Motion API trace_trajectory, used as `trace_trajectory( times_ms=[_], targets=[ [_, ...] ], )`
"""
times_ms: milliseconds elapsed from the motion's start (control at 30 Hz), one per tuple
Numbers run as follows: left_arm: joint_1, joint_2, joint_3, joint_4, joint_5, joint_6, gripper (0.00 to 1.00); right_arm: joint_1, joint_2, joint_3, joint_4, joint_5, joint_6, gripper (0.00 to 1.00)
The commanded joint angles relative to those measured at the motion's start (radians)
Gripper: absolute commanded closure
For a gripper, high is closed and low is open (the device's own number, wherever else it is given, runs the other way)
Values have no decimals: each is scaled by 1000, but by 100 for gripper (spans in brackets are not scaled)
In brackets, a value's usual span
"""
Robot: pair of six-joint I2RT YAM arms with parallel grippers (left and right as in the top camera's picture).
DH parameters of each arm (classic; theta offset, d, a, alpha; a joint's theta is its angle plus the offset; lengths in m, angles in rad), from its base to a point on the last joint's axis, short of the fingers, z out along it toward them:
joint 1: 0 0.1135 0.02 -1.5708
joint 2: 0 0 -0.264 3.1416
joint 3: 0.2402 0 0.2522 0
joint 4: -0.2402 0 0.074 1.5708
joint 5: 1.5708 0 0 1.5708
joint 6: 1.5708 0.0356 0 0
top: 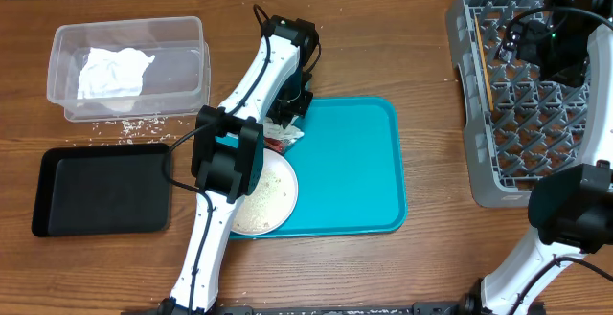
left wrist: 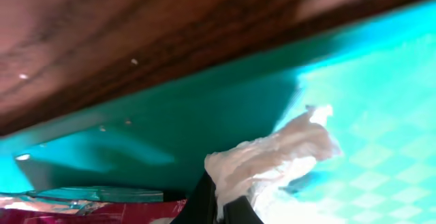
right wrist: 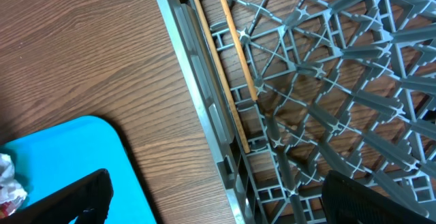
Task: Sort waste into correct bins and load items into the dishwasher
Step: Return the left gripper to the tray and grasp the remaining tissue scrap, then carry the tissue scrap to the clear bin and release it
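Far-left corner of the surface: clear tub (top: 182, 37) with the crumpled white napkin (top: 113, 71) inside. Loose rice grains (top: 124, 123) are scattered on the surface just along the tub's near side. Near-left, by the left edge: black tray (top: 101, 192), nothing visible in it.

Centre of the surface: teal tray (top: 354, 171). The round white plate (top: 273, 195) sits at its near-left corner, speckled with residue and partly hidden under the left arm. The small red wrapper (top: 279, 145) lies on the teal tray's left side just beyond the plate.

The left tool (left wrist: 221, 205) is down at that wrapper. Its dark fingers (left wrist: 199, 200) are nearly together, with a white crinkled napkin scrap pinched between them, so it is clamped on the scrap. The red wrapper shows at the bottom left of the left wrist view.

Right edge of the surface, far side: grey dish rack (top: 479, 176). The wooden chopsticks (top: 483, 66) lie side by side inside it along its left rim.

The right tool (right wrist: 218, 198) hangs over the rack's left rim, fingers wide apart and nothing between them. The chopsticks are below it.
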Motion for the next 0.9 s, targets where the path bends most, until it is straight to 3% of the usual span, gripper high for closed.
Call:
trace_trajectory(
  times_ms=[0,367,467,500,633,867],
  targets=[
    [0,-67,66,2,12,-63,96,0,-2,2,5,6,4,0],
    [89,-283,226,43,1,-153,96,0,-2,2,5,6,4,0],
    [151,-330,226,66,-103,-257,96,0,-2,2,5,6,4,0],
    [192,-345,226,74,-182,-349,96,0,-2,2,5,6,4,0],
    [298,-344,226,103,-257,-463,96,0,-2,2,5,6,4,0],
    [464,-293,226,168,-253,-481,96,0,-2,2,5,6,4,0]
  ],
)
